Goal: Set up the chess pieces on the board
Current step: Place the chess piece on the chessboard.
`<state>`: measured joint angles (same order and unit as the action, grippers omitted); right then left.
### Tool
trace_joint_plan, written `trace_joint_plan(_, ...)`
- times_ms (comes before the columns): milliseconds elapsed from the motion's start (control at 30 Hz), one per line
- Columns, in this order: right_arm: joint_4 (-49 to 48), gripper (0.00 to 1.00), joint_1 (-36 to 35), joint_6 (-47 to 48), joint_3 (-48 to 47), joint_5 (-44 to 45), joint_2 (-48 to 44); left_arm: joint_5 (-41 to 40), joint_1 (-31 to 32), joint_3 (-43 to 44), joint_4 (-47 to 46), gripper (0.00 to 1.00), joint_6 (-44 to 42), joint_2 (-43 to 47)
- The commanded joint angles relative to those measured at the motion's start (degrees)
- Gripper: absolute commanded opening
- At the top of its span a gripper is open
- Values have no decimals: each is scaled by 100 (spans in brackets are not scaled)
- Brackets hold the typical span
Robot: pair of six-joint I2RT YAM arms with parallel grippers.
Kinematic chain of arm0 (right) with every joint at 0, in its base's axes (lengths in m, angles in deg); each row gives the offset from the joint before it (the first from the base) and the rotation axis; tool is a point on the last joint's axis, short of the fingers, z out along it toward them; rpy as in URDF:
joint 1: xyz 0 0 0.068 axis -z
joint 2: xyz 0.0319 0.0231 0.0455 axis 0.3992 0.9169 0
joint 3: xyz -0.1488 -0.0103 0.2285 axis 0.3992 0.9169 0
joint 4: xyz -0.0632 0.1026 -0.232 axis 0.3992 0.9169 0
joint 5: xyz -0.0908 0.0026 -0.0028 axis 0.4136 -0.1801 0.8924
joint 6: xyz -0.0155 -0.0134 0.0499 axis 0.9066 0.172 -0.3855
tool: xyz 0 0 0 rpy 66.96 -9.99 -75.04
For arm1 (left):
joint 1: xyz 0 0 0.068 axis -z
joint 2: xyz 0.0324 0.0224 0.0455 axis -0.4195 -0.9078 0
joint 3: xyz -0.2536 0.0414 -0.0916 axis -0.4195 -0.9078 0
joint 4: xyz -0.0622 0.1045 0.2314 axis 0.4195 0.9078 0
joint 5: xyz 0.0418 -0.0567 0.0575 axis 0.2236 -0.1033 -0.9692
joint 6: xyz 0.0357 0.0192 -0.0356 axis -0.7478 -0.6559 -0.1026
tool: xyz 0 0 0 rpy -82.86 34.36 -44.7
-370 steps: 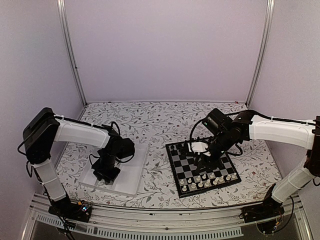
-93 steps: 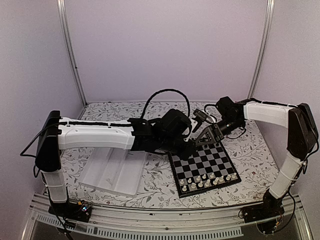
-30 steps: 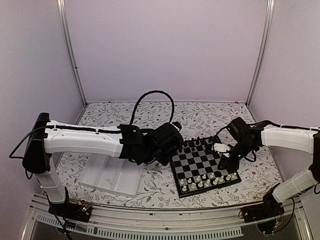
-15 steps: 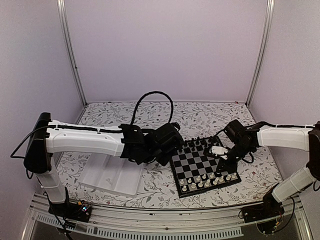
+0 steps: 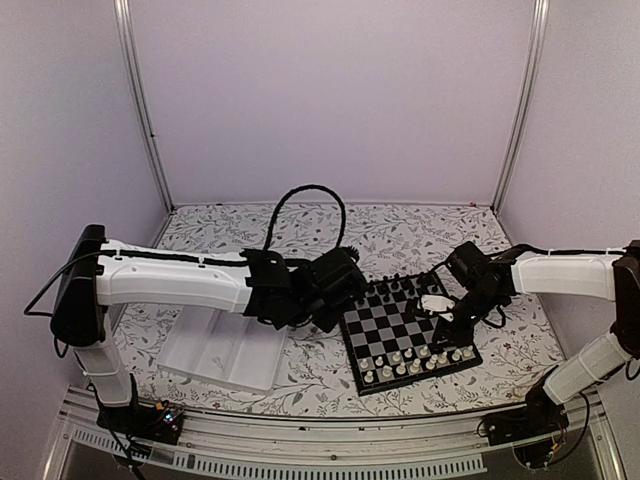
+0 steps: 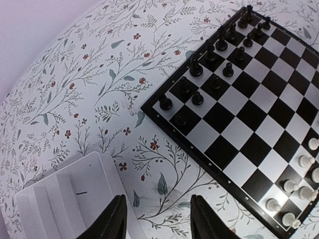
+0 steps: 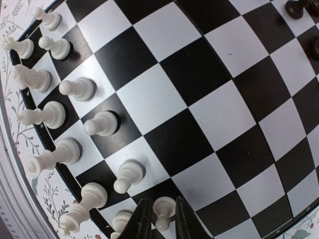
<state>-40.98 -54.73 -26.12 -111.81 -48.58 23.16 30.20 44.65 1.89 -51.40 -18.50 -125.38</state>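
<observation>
While the left gripper (image 6: 157,219) hangs over the flowered cloth (image 6: 99,89) between the white tray (image 6: 65,199) and the left corner of the board (image 5: 395,322), its jaws apart and empty, the right gripper (image 7: 161,201) stands astride a white pawn (image 7: 163,214) near the board's right side. Whether its fingers pinch the pawn cannot be told. Black pieces (image 6: 221,45) fill the far rows, white pieces (image 7: 75,89) the near ones.
</observation>
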Motion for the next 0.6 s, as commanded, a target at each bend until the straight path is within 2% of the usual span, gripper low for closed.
trace_joint_plan(0,97,21,-45,-65,-84,-161,-42,18,-98,90,131,46,117,-58)
trace_joint_plan(300,665,26,-47,-76,-822,-480,-330,-99,-182,2,691,46,560,202)
trace_joint_plan(433,689,28,-34,-36,-1010,-521,-431,77,-469,-138,1779,46,1678,427)
trace_joint_plan(567,483,28,51,-142,-1048,-685,-486,786,-869,-910,2493,43,2325,951)
